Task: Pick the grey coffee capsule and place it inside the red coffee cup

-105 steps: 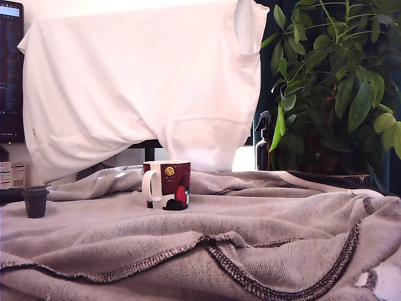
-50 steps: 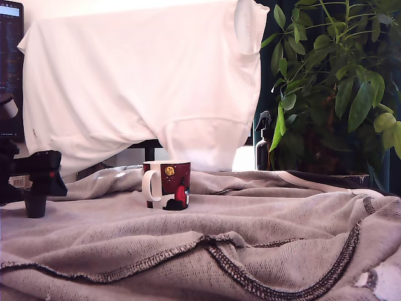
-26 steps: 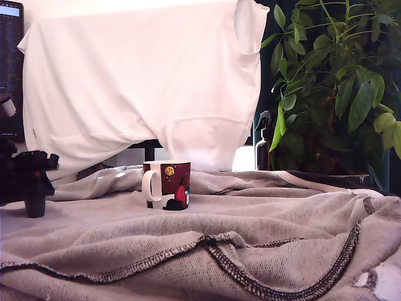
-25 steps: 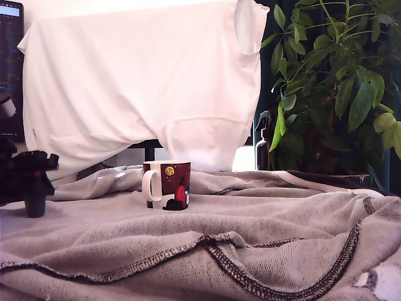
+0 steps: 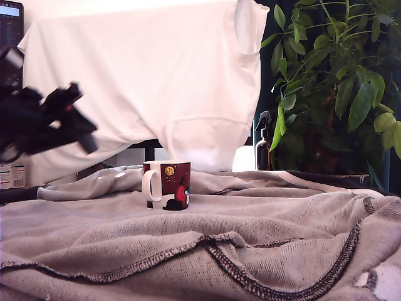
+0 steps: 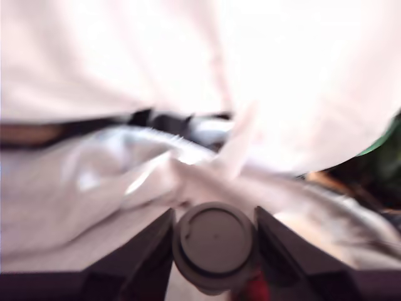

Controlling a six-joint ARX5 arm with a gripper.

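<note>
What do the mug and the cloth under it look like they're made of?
The red coffee cup looks like glazed ceramic: glossy printed side, smooth white handle. The grey cloth looks like soft knit or fleece fabric: matte, wrinkled, with a dark stitched hem.

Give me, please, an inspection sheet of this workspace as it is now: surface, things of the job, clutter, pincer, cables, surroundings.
Surface: rumpled grey blanket with dark stitched hem.
Job's things: grey coffee capsule held between the pincer fingers, off the blanket; red coffee cup upright on the blanket, white handle toward the exterior view's left.
Clutter: black spray bottle behind the blanket.
Pincer: pincer shut on the capsule, raised at the exterior view's left, blurred.
Cables: black cable looped under the arm at the exterior view's left edge.
Surroundings: white cloth hanging behind, green plant, dark screen at the exterior view's left.
</note>
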